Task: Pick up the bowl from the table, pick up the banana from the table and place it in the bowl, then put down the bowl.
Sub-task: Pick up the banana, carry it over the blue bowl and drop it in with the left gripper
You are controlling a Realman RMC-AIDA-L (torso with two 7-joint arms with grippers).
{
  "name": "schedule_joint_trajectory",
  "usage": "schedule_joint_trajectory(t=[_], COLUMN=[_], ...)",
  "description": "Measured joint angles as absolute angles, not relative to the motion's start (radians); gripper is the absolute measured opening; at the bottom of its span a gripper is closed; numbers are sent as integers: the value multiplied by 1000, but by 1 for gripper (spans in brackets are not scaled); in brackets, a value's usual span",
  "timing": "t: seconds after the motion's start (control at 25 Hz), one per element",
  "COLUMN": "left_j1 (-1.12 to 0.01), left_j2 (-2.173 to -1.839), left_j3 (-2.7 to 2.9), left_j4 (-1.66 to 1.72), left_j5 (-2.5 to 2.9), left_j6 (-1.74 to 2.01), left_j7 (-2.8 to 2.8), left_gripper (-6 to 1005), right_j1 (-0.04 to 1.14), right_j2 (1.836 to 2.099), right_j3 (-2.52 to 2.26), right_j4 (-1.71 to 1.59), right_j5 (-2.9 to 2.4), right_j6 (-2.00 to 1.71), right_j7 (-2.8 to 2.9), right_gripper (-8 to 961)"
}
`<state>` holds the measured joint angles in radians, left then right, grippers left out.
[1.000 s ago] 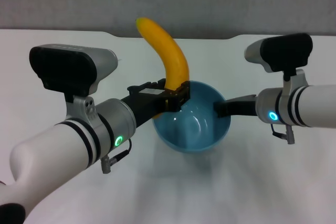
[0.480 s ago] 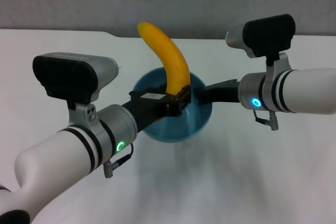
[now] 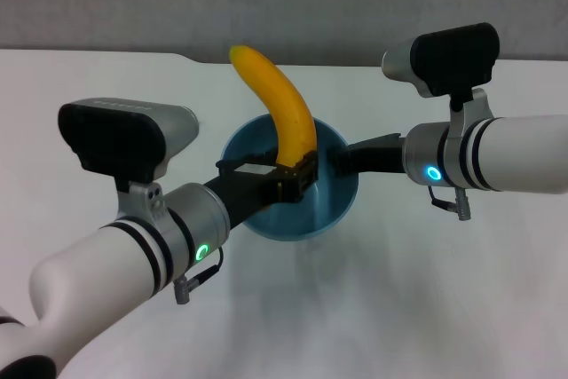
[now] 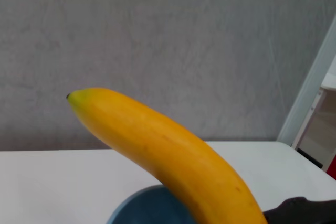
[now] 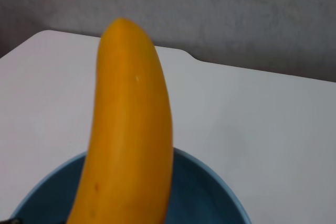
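Left gripper point(image 3: 286, 175) clamped on the banana point(image 3: 280, 108) near its lower end, curved upward, tip tilting away above the bowl point(image 3: 333, 206). Bowl held off the white tabletop point(image 3: 80, 77), directly beneath and behind the banana. Right gripper point(image 3: 342, 159) at the bowl's right rim, apparently gripping it.

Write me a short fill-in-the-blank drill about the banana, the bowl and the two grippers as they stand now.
1. The left gripper holds the ____ near its lower end.
2. The banana stands over a bowl coloured ____.
3. The bowl's rim is held by the ____ gripper.

Missing words: banana; blue; right
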<state>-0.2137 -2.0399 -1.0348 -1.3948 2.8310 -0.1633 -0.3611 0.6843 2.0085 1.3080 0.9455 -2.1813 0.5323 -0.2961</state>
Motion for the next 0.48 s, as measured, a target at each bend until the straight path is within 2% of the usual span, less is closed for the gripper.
schedule_joint_trajectory(t=[0.32, 0.44, 0.48], left_j1=[-223, -217, -216], left_j2=[-2039, -2039, -2039], left_j3=[-1035, -1038, -1038], left_j4=[-1377, -1380, -1381], left_j5=[2837, 2842, 2842], left_j6=[-160, -159, -159], left_j7=[-360, -350, -347], left_gripper=[522, 743, 757], right_j1=[680, 679, 679], right_j2=[2008, 2008, 2008], right_j3=[1309, 1309, 1309], right_j4=[947, 946, 946], right_j5=[-2183, -2183, -2184], right_j6=[533, 539, 540], right_j7=[-296, -296, -296], right_gripper=[33, 33, 33])
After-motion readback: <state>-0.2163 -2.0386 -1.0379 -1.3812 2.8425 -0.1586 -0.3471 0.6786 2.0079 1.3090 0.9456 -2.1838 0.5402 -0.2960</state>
